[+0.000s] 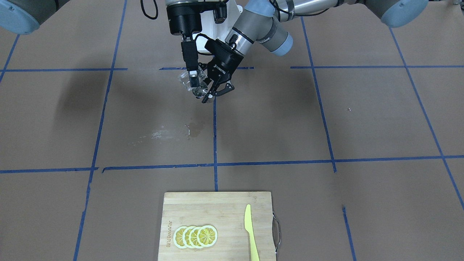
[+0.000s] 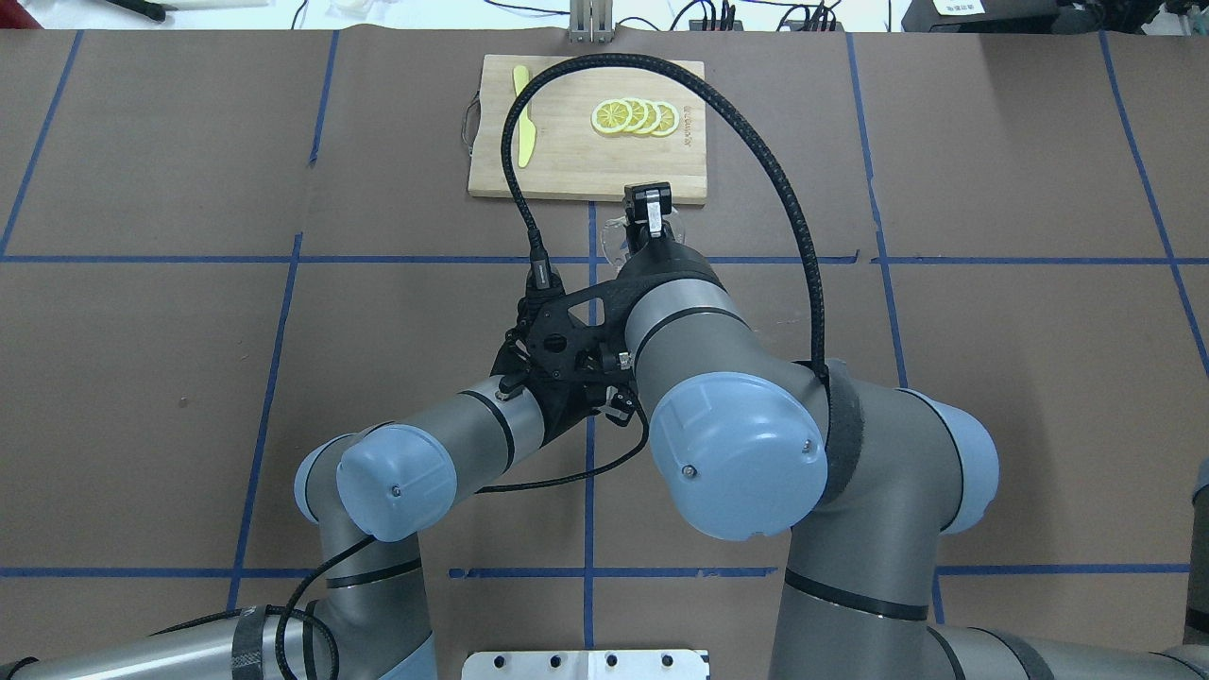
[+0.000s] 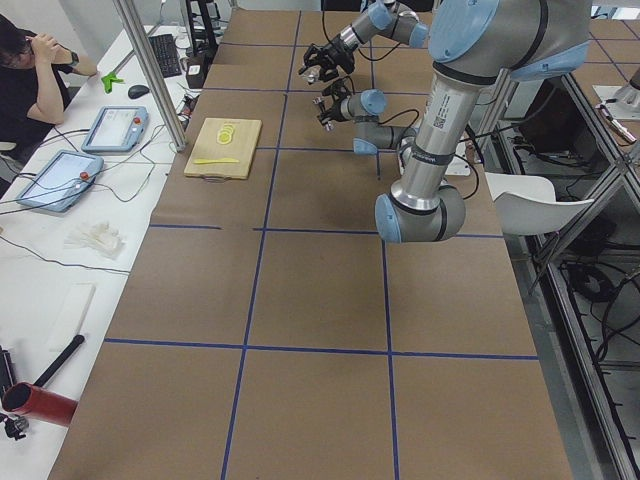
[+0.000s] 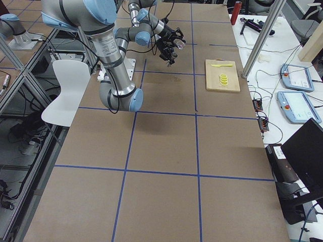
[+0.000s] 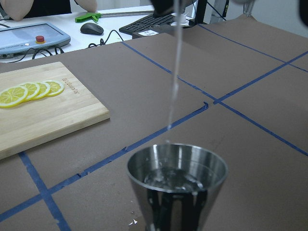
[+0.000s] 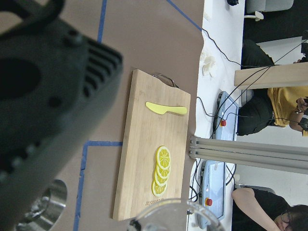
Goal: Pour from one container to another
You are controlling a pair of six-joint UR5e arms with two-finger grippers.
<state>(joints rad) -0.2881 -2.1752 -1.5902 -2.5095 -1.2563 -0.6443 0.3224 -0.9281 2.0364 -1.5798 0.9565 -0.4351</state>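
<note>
Front view: toward 12 o'clock, above the worktop (image 1: 326,127), the right end effector (image 1: 192,81) pinches the tipped glass cup (image 1: 185,80). Just beside it, the left end effector (image 1: 214,93) is closed on the jigger (image 1: 200,92), which is mostly hidden.

Overhead view: the arms cover the jigger.

Left wrist view: water (image 5: 175,62) falls into the jigger. The fingers are out of sight.

Right wrist view: only the cup's rim shows, at 6 o'clock.

Brown table (image 1: 362,119) with a blue tape grid (image 1: 214,145), pale wood board (image 1: 224,210), yellow lemon slices (image 1: 195,236), yellow knife (image 1: 250,232), silver-grey jigger (image 5: 178,183).
</note>
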